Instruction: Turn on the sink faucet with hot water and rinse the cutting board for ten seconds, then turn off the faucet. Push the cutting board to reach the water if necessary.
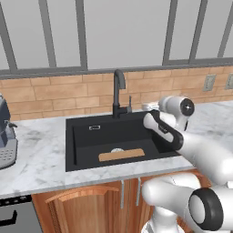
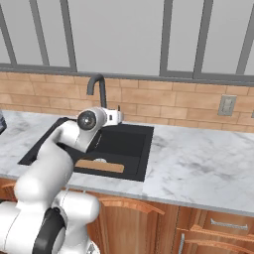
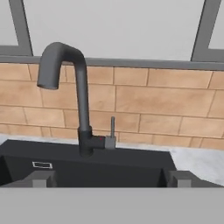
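approaching faucet [image 3: 81,109] lever | fingers [image 3: 40,178] spread, empty | risk: overshooting lever, wrong temperature side | board [image 1: 121,154] dry

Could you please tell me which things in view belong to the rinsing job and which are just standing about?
Belong to the job:
- sink faucet, no stream running from it
- cutting board, flat in the basin
- sink
- gripper, facing the faucet's lever

Just standing about:
- coffee machine on the counter
- wall outlet
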Available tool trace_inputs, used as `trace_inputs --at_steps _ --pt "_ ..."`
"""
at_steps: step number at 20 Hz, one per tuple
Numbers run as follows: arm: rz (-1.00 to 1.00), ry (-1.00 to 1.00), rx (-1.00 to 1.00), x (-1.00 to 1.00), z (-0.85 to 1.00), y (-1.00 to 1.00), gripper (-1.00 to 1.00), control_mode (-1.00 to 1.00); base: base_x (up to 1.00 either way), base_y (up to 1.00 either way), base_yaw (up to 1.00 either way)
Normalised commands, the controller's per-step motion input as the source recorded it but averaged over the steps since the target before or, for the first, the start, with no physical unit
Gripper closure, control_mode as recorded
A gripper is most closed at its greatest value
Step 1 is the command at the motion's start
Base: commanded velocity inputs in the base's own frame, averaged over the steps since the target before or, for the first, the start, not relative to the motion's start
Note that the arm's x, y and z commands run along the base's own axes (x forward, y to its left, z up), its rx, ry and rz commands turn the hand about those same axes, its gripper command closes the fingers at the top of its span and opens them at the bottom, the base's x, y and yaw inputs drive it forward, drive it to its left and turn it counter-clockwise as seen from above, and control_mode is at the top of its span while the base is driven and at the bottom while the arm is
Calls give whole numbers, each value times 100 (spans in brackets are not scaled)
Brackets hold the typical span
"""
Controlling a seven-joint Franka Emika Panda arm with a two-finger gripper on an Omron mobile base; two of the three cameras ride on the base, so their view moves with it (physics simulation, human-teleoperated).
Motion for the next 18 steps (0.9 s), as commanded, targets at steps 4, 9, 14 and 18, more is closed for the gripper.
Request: trace_inputs --at_steps 4,9,14,18 --pt "0 -4 0 30 -16 0 -100 -100 0 0 0" --pt "0 -3 0 30 -21 0 -100 -100 0 0 0" --pt "0 -1 0 30 -22 0 -100 -100 0 0 0" --pt "0 0 0 31 -15 0 -100 -100 0 0 0"
